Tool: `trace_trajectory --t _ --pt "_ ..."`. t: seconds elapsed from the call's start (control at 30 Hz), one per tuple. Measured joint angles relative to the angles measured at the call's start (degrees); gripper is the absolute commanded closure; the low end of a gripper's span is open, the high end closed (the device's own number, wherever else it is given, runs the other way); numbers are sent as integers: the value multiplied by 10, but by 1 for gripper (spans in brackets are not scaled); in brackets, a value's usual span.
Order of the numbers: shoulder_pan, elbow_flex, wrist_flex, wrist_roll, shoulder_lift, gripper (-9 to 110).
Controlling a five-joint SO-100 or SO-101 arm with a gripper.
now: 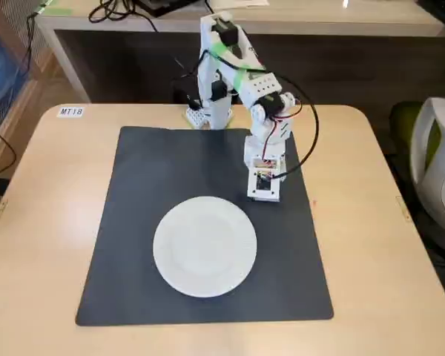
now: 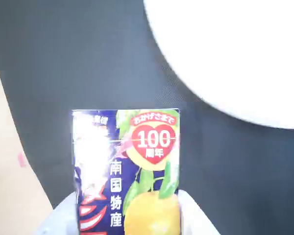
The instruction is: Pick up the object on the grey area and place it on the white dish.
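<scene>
White gripper (image 2: 130, 223) closed around printed box (image 2: 126, 171), held above grey mat (image 1: 170, 170), beside white plate (image 1: 205, 245).

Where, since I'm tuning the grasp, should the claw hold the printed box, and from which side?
Across its two long edges, coming straight down from above. The box appears to be held flat above the grey mat, so only its narrow width suits the fingers. In the wrist view the claw straddles exactly those edges, and the white plate sits clear of it.
</scene>
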Motion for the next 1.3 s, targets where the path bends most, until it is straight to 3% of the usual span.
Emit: trace_trajectory --t 0.67,1.07,1.17,1.3 --pt "215 -201 31 124 -150 81" --pt "243 -654 231 175 -467 83" --pt "245 -810 279 201 -560 78" --pt "256 -839 292 235 -569 69"
